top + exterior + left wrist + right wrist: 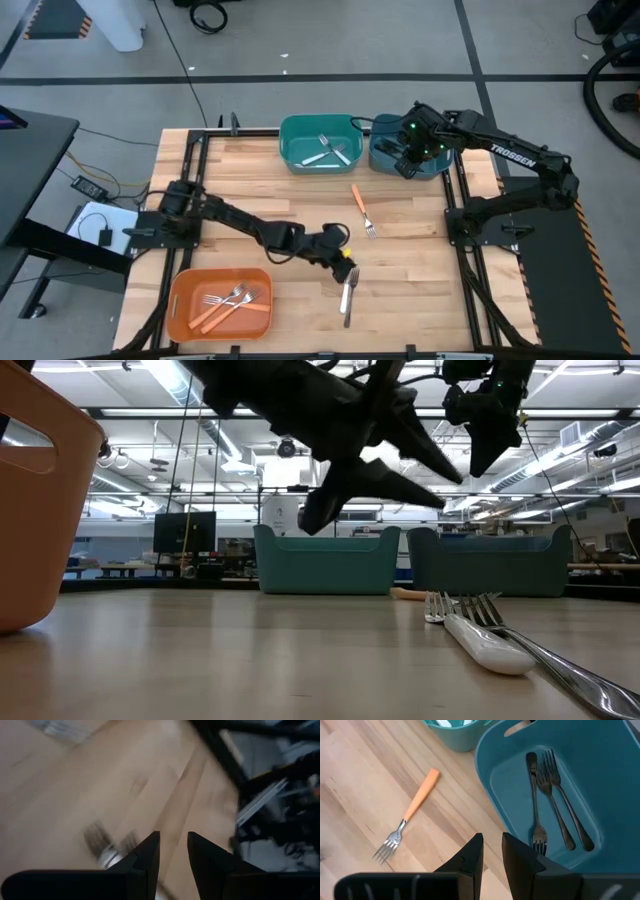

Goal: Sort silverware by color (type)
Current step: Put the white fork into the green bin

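Observation:
An orange-handled fork (pixel 362 208) (pixel 415 805) lies mid-table. A white-handled fork (pixel 490 650) and an all-metal one (pixel 560 665) lie side by side near the front edge (pixel 348 295). My left gripper (pixel 349 264) (pixel 173 840) hovers just above and left of their tines, open by a narrow gap and holding nothing. My right gripper (pixel 407 162) (pixel 492 840) hangs over the dark teal bin (pixel 430 165), also narrowly open and holding nothing. Three dark forks (pixel 540 795) lie flat on that bin's floor.
The lighter teal bin (pixel 290 135) at the far edge holds white-handled forks (pixel 328 152). The orange bin (pixel 180 300) (pixel 40 510) at the near left holds orange-handled forks (pixel 230 300). Bare wood lies between the bins and around the orange fork.

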`<action>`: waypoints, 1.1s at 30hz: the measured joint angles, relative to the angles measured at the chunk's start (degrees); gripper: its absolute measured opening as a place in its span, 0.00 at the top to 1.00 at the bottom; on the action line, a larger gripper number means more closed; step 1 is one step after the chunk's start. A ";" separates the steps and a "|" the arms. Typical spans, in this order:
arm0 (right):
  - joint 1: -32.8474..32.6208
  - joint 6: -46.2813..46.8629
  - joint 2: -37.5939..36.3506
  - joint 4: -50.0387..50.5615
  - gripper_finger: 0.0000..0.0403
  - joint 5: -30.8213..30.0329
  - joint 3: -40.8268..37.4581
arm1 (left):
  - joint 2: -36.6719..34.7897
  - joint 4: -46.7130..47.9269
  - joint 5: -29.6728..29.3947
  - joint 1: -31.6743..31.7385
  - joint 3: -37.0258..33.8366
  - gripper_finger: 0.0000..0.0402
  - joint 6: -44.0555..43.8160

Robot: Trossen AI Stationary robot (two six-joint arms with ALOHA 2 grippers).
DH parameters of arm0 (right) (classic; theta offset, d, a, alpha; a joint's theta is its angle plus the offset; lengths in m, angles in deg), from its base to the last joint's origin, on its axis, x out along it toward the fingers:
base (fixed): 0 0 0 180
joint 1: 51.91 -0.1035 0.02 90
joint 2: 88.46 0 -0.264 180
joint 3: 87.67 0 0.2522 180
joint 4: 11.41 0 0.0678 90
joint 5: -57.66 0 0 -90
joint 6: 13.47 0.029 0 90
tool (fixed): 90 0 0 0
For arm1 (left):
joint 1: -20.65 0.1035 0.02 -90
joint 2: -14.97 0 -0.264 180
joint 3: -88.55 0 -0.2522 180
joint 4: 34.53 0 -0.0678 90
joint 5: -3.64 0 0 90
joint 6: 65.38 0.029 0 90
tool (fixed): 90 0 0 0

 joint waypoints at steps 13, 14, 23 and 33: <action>0.01 -0.57 0.00 -0.77 0.81 0.00 0.00 | 0.27 4.72 0.46 1.55 0.04 0.73 -7.01; 0.00 -0.83 0.00 -0.79 0.81 0.00 0.00 | 0.27 4.72 0.45 1.58 0.04 0.73 -6.28; 0.01 -1.25 0.00 -0.76 0.81 0.00 0.00 | 0.27 9.72 3.29 3.79 0.02 0.73 0.21; 0.01 -1.56 0.00 -0.78 0.81 0.00 0.00 | 0.77 9.08 10.27 9.61 0.04 0.73 8.19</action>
